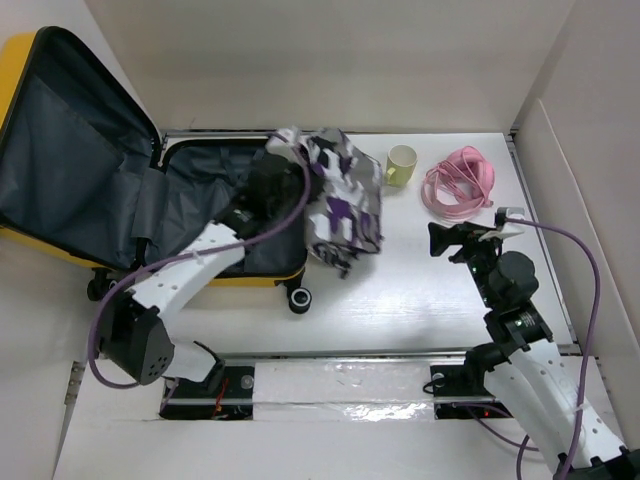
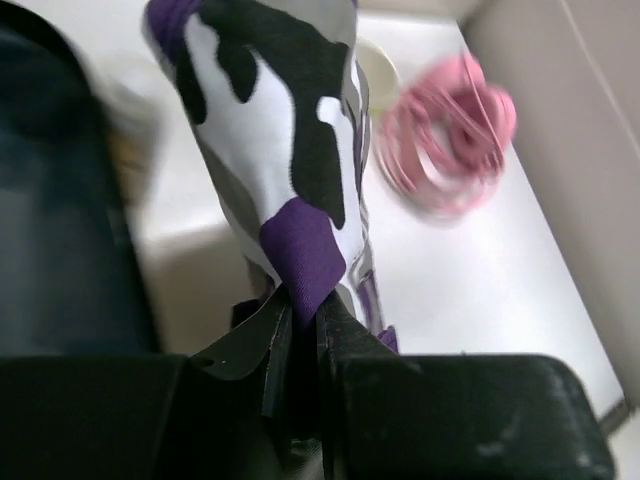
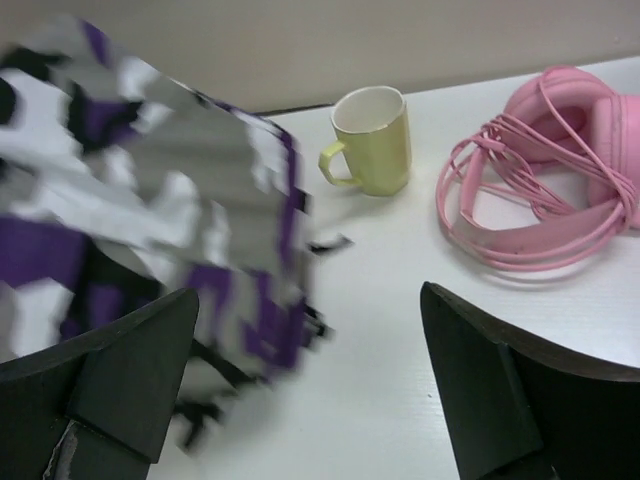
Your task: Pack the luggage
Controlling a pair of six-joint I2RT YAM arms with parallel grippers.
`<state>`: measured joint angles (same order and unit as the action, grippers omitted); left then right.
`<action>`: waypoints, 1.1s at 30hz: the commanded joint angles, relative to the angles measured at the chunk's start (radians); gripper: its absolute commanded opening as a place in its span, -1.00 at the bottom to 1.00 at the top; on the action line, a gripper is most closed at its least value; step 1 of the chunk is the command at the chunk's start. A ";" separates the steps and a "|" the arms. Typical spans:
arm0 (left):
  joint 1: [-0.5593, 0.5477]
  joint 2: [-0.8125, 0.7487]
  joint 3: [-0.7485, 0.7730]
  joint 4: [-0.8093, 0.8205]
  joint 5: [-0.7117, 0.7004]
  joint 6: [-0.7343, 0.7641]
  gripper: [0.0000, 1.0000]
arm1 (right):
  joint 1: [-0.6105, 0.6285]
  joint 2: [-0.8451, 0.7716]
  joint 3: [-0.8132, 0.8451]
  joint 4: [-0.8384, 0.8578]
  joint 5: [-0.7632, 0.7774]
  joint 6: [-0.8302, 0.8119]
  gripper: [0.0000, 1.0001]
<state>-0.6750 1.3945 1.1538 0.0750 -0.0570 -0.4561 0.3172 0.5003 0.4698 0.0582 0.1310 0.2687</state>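
Left gripper: I am seeing it clamping a corner of the camouflage cloth, with the jaws nearly meeting and fabric pinched between them.
Camouflage cloth: it is spreading away from the left gripper in white, black, grey and purple patches. From overhead it is bunching over the right end of the luggage and reaching out above the worktop. I cannot tell whether it is touching the surface.
Luggage: it is lying open at the left of the worktop, with a yellow shell and dark grey lining. The lid is leaning back to the left and the lower half is lying flat, its black wheels facing the arm bases. My left arm is reaching across that lower half.
Right gripper: its jaws are standing wide apart, gripping nothing, over bare worktop on the right.
Mug: pale yellow-green, it is standing upright between the cloth and the headphones.
Headphones: pink, they are lying with their coiled pink cable near the right wall, apart from the mug.
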 commanded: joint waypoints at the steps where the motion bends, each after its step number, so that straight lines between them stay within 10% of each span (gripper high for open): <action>1: 0.260 -0.083 0.080 0.009 0.090 0.037 -1.00 | -0.032 -0.003 -0.008 0.029 -0.049 0.007 0.95; 11: 0.845 0.033 -0.081 0.077 0.345 0.046 -1.00 | -0.023 -0.031 -0.003 0.005 -0.070 -0.010 0.96; 24: 0.933 0.064 -0.146 -0.157 0.153 0.031 -1.00 | -0.023 0.007 0.006 0.000 -0.067 -0.028 0.91; 27: 0.933 0.054 -0.106 -0.231 0.071 0.001 -0.62 | -0.023 0.020 0.001 0.024 -0.102 -0.042 0.38; 29: 0.913 0.000 -0.100 -0.231 0.082 -0.009 -0.04 | -0.023 0.075 0.006 0.040 -0.160 -0.057 -0.32; 33: 0.832 -0.133 -0.072 -0.233 0.085 0.000 0.31 | -0.004 0.230 0.074 0.051 -0.237 -0.092 -0.62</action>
<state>0.2226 1.4105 1.0050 -0.1486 0.0456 -0.4541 0.2935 0.6445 0.4732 0.0635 -0.0193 0.2188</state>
